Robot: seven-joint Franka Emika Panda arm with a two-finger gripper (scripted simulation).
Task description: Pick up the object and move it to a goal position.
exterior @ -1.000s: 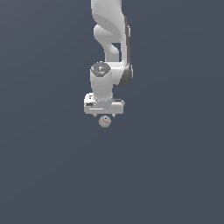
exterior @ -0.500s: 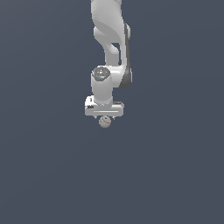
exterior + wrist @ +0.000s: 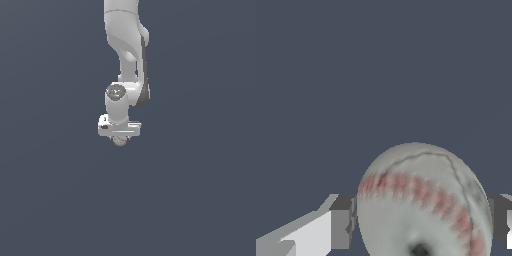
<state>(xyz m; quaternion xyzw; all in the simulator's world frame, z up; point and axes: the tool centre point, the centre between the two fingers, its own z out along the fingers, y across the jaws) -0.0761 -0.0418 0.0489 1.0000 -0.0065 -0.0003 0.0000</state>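
The object is a tiny off-white ball (image 3: 119,141) with faint reddish seam marks. In the exterior view it sits just under the white gripper bar, between the fingers of my gripper (image 3: 119,140). In the wrist view the ball (image 3: 421,205) fills the space between the two grey fingertips (image 3: 343,220), which press on both its sides. The gripper is shut on the ball, which rests on the flat grey ground. The white arm hangs down from the top of the exterior view.
A plain dark grey-blue surface (image 3: 200,200) lies all around. No other object, container or goal marker shows in either view.
The gripper has come down slightly over the ball. The ball stays on the ground.
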